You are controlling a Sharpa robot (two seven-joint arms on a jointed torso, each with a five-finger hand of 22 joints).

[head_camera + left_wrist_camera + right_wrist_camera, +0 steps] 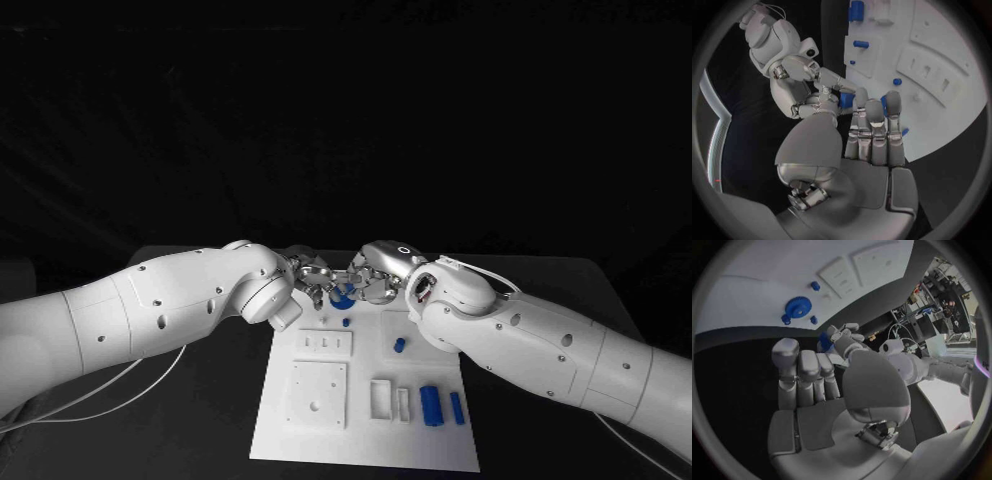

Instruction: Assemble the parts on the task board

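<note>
1. One white task board point(289, 440) lies nearest on the black table point(202, 400), reaching away to where both hands meet.
2. Two white arms come in, one from each side.
3. Left hand point(310, 277) and right hand point(372, 278) crowd together at the board's far edge around a blue part point(342, 296); which one pinches it, I cannot tell.
4. Two blue bars point(431, 402) stand side by side near the front.
5. One blue gear point(799, 306) lies flat on the board.

The task board point(289, 440) lies on the worktop point(216, 390). At the board's far edge both hands meet, left hand point(310, 275) beside right hand point(378, 275), a part point(342, 295) between their fingers point(325, 283)
</note>
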